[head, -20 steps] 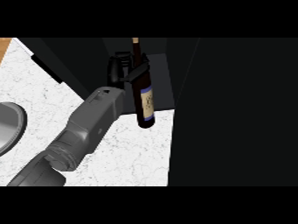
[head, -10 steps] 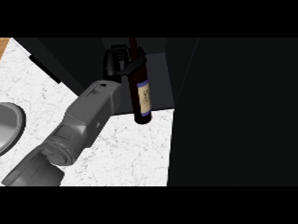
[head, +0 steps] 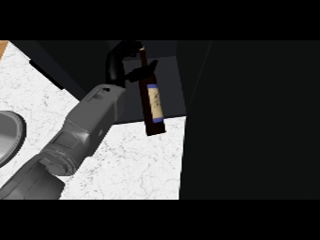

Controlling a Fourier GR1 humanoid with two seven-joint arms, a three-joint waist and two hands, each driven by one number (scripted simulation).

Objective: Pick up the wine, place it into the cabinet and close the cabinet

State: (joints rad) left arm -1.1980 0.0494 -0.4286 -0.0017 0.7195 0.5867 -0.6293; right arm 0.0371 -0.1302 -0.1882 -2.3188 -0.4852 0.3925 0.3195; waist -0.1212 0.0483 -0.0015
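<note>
The dark glass wine bottle with a cream label (head: 153, 105) appears lifted off the white marbled counter (head: 131, 171) and is already set down inside the dark cabinet (head: 172, 79). By my judgement, drawing the hand out and closing the cabinet are left to do. The black left hand (head: 115, 65) is open at the bottle's neck. The bottle's body lies below the hand, just beside the grey forearm, its base over the counter's edge at the cabinet opening. No right hand shows.
</note>
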